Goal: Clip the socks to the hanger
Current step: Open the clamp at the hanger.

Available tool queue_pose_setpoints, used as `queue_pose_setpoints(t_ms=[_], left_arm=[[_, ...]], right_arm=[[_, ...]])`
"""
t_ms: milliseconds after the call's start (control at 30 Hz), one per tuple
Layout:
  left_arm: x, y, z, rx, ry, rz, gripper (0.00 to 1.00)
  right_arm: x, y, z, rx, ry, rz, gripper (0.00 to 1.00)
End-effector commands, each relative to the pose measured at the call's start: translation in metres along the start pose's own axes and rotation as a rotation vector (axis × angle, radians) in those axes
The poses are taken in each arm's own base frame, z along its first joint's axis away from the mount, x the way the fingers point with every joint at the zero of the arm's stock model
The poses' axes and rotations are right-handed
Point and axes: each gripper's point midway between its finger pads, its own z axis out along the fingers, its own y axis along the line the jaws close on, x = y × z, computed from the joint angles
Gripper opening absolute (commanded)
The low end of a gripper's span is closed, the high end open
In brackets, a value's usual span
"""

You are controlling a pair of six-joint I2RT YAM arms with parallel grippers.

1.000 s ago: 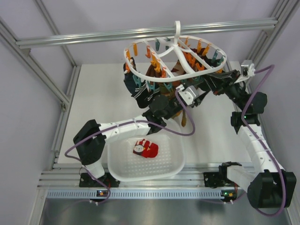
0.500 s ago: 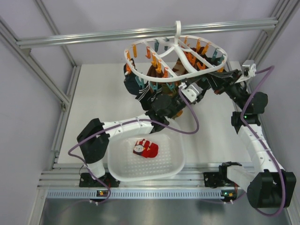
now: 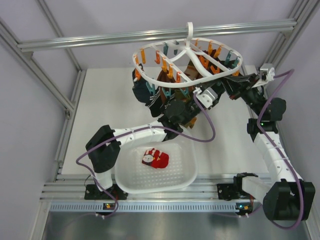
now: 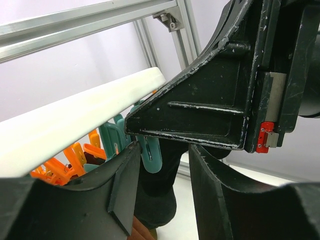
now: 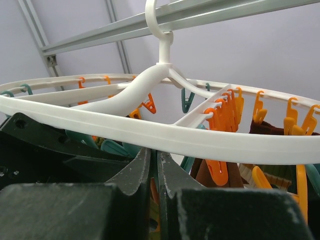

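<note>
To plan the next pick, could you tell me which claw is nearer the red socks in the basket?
Left. The left claw is at the hanger just beyond the basket holding the red socks; the right claw is farther, to its right.

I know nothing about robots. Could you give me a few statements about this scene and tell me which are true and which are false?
1. The red socks lie in the white basket. True.
2. The hanger lies flat on the table. False: it hangs from the rail overhead.
3. The right hand is shut. True.
4. The left hand holds a red sock. False: it is open, with no red sock in it.
5. Dark socks hang from the hanger. True.
</note>
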Motion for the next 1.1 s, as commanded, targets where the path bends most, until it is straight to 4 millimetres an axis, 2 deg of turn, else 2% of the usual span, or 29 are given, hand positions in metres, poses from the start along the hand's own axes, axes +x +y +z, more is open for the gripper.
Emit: queue_pose_setpoints(t_ms=[0,500,767,1067], left_arm=[[0.003,0.044,0.007,-0.125,0.009,-0.030,0.49],[0.013,0.053,-0.001,-0.149,0.061,-0.021,0.56],[0.018,0.056,-0.013,-0.146,0.093,-0.018,0.57],[0.010,0.061,-0.006,-0.146,0.053,-0.029,0.56]], right_arm=[[-0.009,0.039,0.001,-0.163,0.012,-0.002,0.00],[-0.016,0.032,0.003,-0.132,-0.002,0.002,0.00],[-0.016,0.027,0.005,-0.114,-0.003,0.006,0.00],[-0.013,0.028,0.005,-0.127,0.007,0.025,0.00]])
